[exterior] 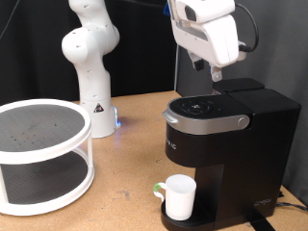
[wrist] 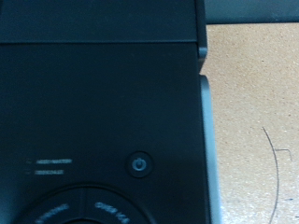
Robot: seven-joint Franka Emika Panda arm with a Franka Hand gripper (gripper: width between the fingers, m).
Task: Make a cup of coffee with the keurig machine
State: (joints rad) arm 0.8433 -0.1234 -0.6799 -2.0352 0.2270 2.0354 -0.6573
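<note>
The black Keurig machine (exterior: 223,135) stands at the exterior view's right, its grey-silver lid handle (exterior: 197,122) down and closed. The small white cup (exterior: 179,197) sits on the drip tray under the spout. My gripper (exterior: 216,69) hangs just above the machine's top, near its rear part; its open fingers show below the white hand. The wrist view shows the machine's black top (wrist: 103,112) close up, with a round power button (wrist: 138,164) and small labels, and the wooden table at the right; no fingers show there.
A white two-tier round rack (exterior: 40,154) stands at the exterior view's left. The white robot base (exterior: 94,106) is behind it. A thin dark cable (wrist: 277,168) lies on the wooden table beside the machine.
</note>
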